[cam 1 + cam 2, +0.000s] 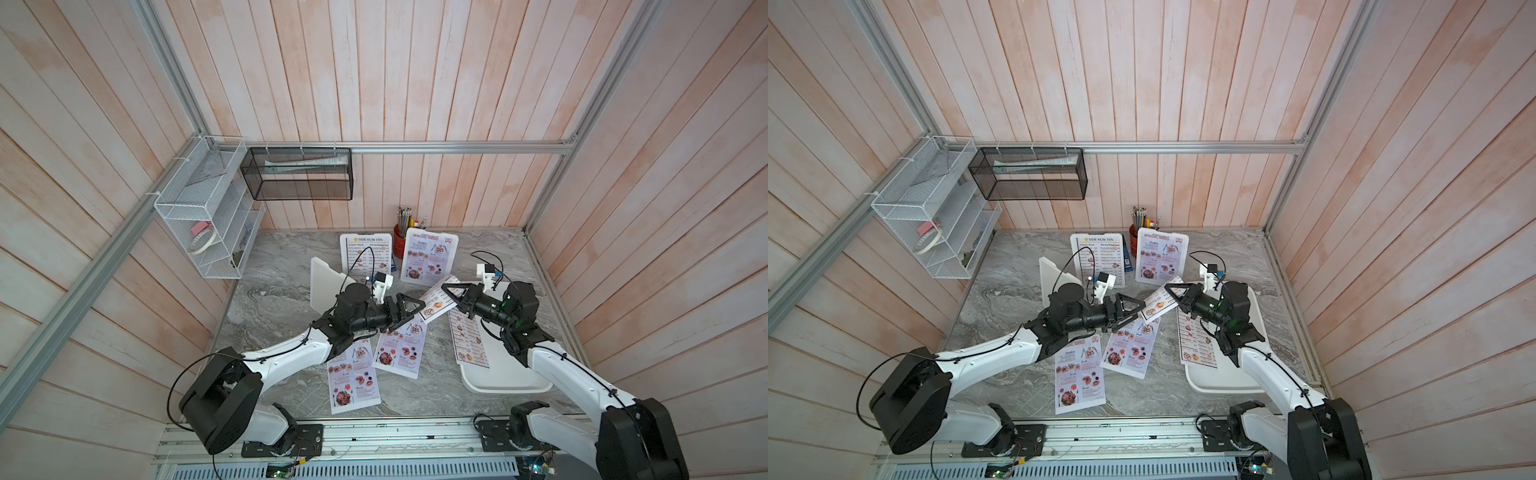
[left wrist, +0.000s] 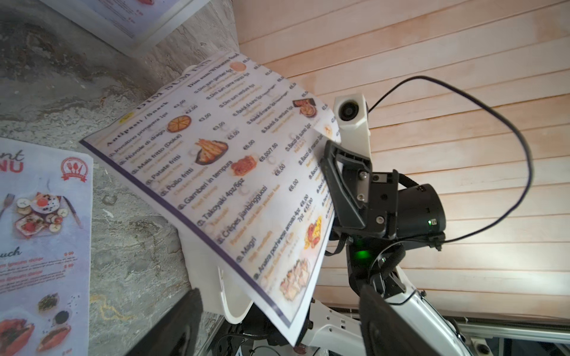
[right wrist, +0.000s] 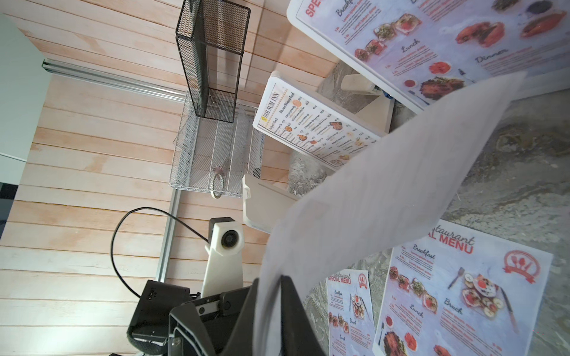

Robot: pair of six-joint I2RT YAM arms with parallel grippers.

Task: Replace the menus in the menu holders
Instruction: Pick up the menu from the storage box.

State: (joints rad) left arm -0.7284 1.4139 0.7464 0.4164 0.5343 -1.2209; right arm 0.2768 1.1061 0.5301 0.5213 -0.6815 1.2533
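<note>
Gripping menu (image 2: 216,172) — right end effector (image 1: 448,292).

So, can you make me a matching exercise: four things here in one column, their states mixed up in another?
Things
1. left gripper
2. right gripper
3. white tray
4. holder beside the pencil cup

States
a. displays a SPECIAL MENU sheet
b. shut on a raised DIM SUM INN menu
c. open, holding nothing
d. a flat DIM SUM INN sheet lies on it

Pairs: 1-c, 2-b, 3-d, 4-a

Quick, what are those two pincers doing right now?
Left pincer: open.
Right pincer: closed, holding a Dim Sum Inn menu.
</note>
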